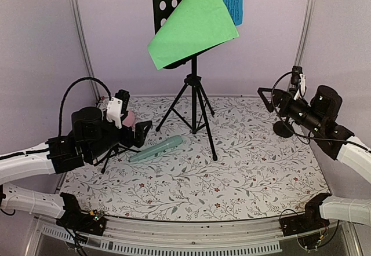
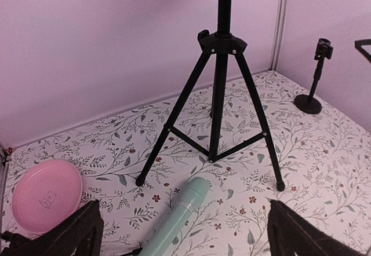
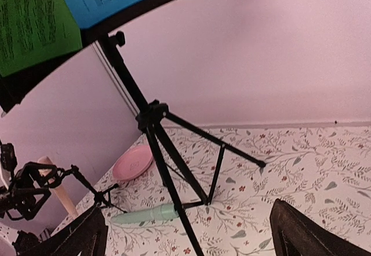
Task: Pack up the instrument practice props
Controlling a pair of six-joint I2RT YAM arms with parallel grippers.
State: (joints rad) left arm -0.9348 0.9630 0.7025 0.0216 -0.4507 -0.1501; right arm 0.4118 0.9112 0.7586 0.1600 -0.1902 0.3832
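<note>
One camera looks down over my bench (image 1: 249, 169) from behind. Both wrist cameras look low, sharing the tripod legs (image 2: 217, 111).

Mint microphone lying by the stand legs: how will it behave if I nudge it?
The mint microphone lies on its side and looks round, so it will probably roll. It tapers, so it may curve. Its smooth shell looks stiff, possibly slippery to pinch.

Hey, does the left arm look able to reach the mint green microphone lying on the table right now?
Probably yes. The open left gripper hangs well above the mint green microphone with nothing between them. The black music stand's tripod leg stands close behind its head, so clearance there looks tight.
</note>
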